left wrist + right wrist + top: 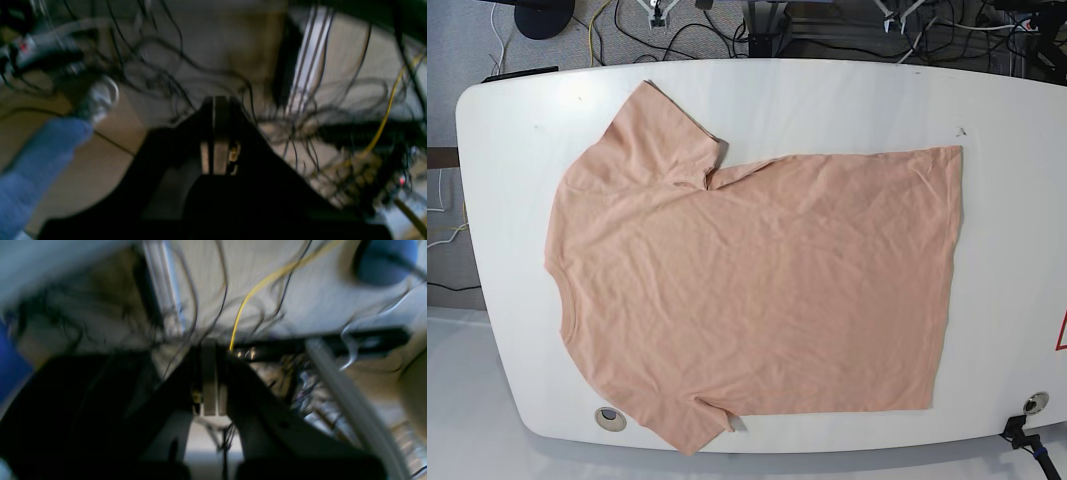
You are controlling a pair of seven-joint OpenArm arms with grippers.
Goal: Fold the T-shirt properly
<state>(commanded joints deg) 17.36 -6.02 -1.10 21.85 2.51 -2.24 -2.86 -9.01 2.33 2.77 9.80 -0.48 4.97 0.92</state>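
Observation:
The peach T-shirt (757,280) lies flat and face up on the white table (1017,120), lightly wrinkled. Its neck is at the left, its hem at the right, one sleeve at the top left (652,135) and one at the bottom left (682,425). Only the tips of both grippers show in the base view, at the top edge. Both wrist views are blurred and look down at the floor, away from the shirt. My left gripper (218,101) has its dark fingers pressed together with nothing between them. My right gripper (209,345) looks the same, shut and empty.
Two round grommet holes sit near the table's front edge (609,418) (1035,402). Tangled black cables and a yellow cable (387,113) cover the floor. A blue-trousered leg (40,160) shows in the left wrist view. Stands and cables line the far edge (757,25).

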